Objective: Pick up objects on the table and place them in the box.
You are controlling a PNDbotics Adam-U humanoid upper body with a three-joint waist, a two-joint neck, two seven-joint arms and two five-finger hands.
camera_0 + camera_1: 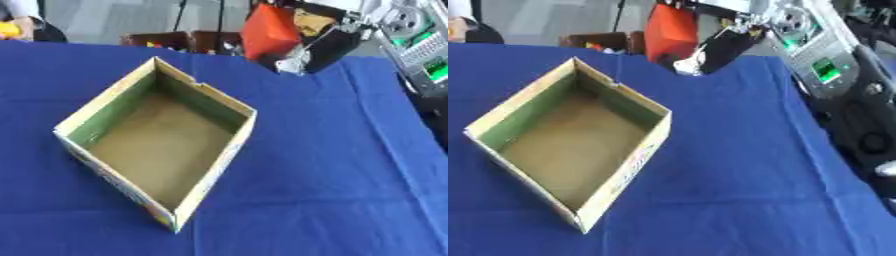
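Note:
An open cardboard box [210,95] with a green and brown inside sits on the blue tablecloth, left of centre, and nothing shows inside it. My right hand [325,46] comes in from the upper right, raised above the table's far edge, past the box's far corner. Its fingers are curled round a red block-shaped object [268,31]. My left hand shows in neither view.
The blue cloth [332,165] covers the whole table. My right arm's silver and green forearm [815,47] runs along the right side. Dark furniture and a person's sleeve stand beyond the far edge.

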